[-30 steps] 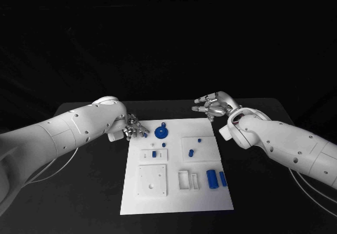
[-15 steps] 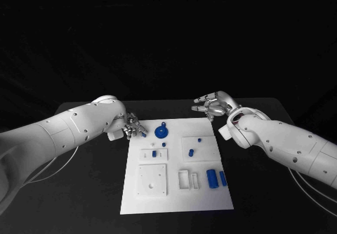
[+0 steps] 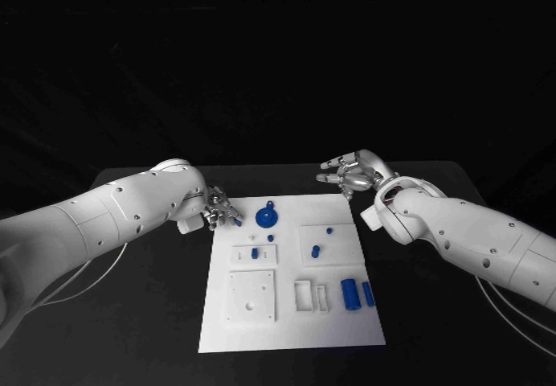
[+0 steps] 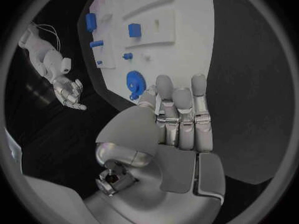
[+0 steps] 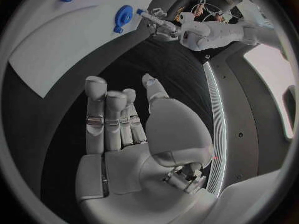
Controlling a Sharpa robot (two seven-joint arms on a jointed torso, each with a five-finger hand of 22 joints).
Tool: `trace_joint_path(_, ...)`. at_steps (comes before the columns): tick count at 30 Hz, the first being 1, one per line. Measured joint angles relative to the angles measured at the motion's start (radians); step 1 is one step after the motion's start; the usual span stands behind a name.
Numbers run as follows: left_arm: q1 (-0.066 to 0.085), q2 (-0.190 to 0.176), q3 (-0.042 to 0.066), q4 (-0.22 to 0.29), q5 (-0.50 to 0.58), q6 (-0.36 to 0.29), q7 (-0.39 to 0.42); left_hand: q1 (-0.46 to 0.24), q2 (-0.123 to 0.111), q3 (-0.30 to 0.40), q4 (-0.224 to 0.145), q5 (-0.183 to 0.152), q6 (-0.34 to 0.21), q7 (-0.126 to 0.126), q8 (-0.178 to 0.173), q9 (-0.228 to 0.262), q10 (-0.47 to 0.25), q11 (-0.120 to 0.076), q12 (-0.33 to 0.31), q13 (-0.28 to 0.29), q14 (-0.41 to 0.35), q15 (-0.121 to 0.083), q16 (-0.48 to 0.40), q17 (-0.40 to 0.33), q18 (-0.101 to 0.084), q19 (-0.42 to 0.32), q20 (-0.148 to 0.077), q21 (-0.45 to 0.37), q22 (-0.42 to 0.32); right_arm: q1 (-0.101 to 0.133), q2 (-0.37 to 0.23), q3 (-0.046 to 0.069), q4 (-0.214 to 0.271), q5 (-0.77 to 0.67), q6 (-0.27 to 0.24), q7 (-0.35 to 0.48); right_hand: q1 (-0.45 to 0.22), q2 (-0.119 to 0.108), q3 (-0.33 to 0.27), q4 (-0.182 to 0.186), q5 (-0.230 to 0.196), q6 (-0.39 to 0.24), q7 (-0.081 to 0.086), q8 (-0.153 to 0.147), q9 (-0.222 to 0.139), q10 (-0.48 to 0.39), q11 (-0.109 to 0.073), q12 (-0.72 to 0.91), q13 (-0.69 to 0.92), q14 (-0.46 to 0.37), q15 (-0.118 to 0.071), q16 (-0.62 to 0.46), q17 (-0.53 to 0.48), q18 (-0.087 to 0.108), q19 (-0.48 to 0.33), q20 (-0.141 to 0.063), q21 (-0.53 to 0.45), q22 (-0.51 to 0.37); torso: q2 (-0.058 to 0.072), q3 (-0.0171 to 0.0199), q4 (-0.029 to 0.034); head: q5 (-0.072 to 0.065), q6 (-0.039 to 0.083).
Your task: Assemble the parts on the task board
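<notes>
Blue plastic parts are spread over the flat white task board (image 3: 290,322), which lies in the middle of the black surface (image 3: 139,322). A round blue gear-like disc (image 3: 265,216) sits near the board's far left corner, small blue pegs (image 3: 270,239) lie just behind the raised white blocks, and two blue cylinders (image 3: 358,294) rest side by side near the board's right edge. A square white plate (image 3: 251,297) with a small hole is seen on the near left of the board.

A small blue part is held by the silver left hand (image 3: 220,211) at its fingertips; it is poised at the board's far left edge, just beside the disc, with its fingers extended and close together, as the left wrist view shows. That placement is judged to suit work with that part. The silver right hand (image 3: 353,173) is raised beyond the board's far right corner, apart from every part, its fingers loosely spread and empty, apparently kept clear. Assembly is judged barely begun, since most parts lie loose.
</notes>
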Motion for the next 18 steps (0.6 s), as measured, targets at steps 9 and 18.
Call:
trace_joint_path(9, -0.001, -0.054, 0.000, 0.097, 0.029, -0.078, -0.006, -0.026, -0.025, 0.000, 0.000, 0.051, 0.020, 0.002, -0.019, 0.059, 0.000, -0.010, -0.004, 0.002, 0.025, -0.006, -0.005, 0.008, 0.000, 0.003, -0.004, 0.021, 0.000, 0.000, -0.002, 0.000, -0.001, 0.000, 0.000, 0.000, 0.000, 0.000, 0.000, 0.000, 0.008, 0.000, 0.000, 0.000, 0.000, 0.000, 0.000, 0.000, 0.000, 0.000, 0.000, 0.000, 0.000, 0.000, 0.000, 0.000, 0.000, 0.000, -0.002, -0.0001, 0.0020, 0.001, -0.001)
trace_joint_path(18, -0.001, -0.111, 0.000, 0.192, 0.045, -0.158, -0.013, -0.037, -0.035, 0.002, -0.016, 0.103, 0.036, 0.007, -0.047, 0.055, 0.002, -0.012, 0.003, -0.005, 0.044, -0.008, -0.019, 0.020, 0.000, 0.007, 0.000, 0.035, 0.000, 0.000, -0.004, 0.000, -0.001, 0.001, 0.000, 0.000, 0.000, 0.000, 0.000, 0.006, 0.012, 0.000, 0.000, 0.000, 0.000, 0.000, 0.000, 0.000, 0.001, 0.000, 0.000, 0.000, 0.000, 0.000, 0.000, 0.000, 0.000, 0.000, -0.002, -0.0001, 0.0027, 0.004, 0.002)
